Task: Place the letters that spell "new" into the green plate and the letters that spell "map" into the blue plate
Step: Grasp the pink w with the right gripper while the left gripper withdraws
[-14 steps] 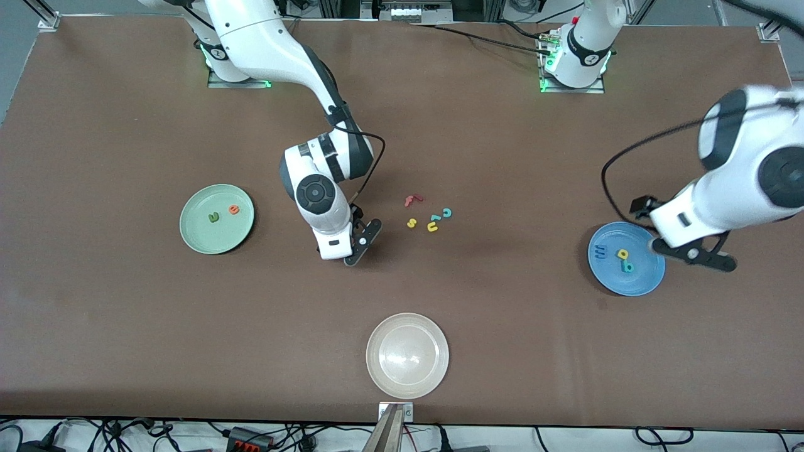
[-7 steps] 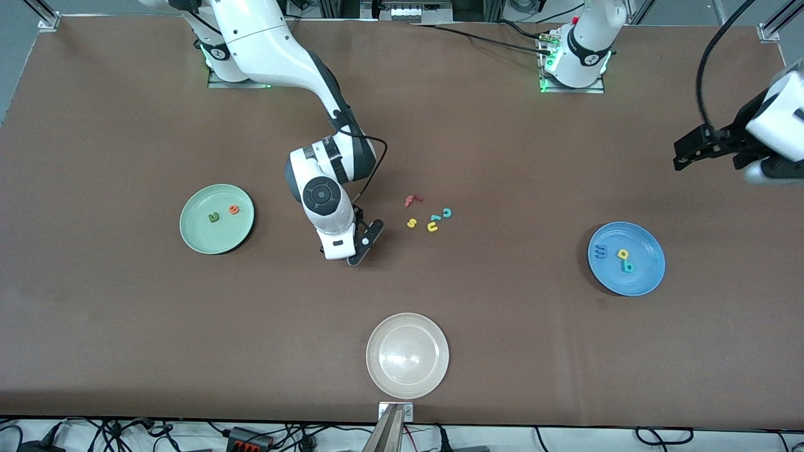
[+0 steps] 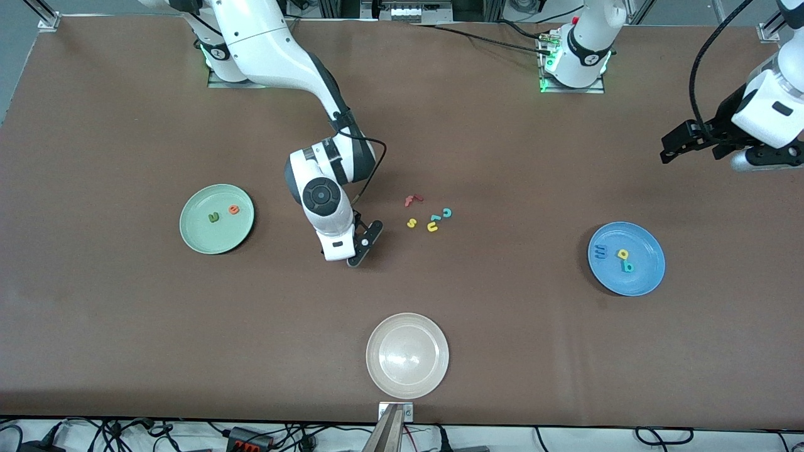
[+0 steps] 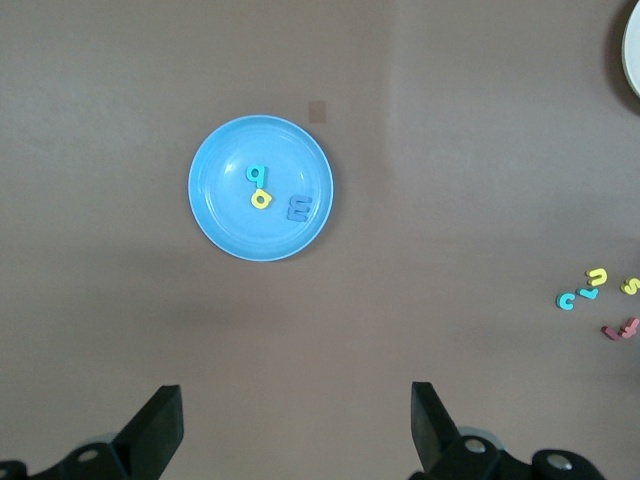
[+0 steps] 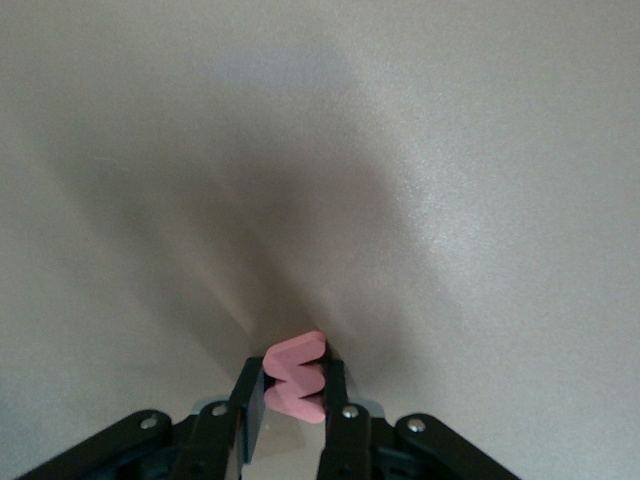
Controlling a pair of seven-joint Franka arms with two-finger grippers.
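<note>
Up and away from the blue plate [image 3: 626, 258] the left gripper [image 3: 675, 148] has gone, jaws wide and empty. Between the green plate [image 3: 217, 218] and the loose letters [image 3: 429, 216], the right gripper [image 5: 295, 400] pinches the pink w [image 5: 295, 376] on the table.

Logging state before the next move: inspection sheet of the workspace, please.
Surface: brown table, flat and bare between the items.
Job's things: green plate holds the n and e; blue plate holds the m, a and p; pink w is not in a plate.
Clutter: red f, yellow s, yellow u, teal c and another teal letter mid-table; whitish plate nearest the camera.
Grippers: right gripper shut on the w at the table; left gripper open, waiting high above.
Cables: black leads along both arms and between the bases.
Surroundings: cables and a power strip at the camera-side edge.
</note>
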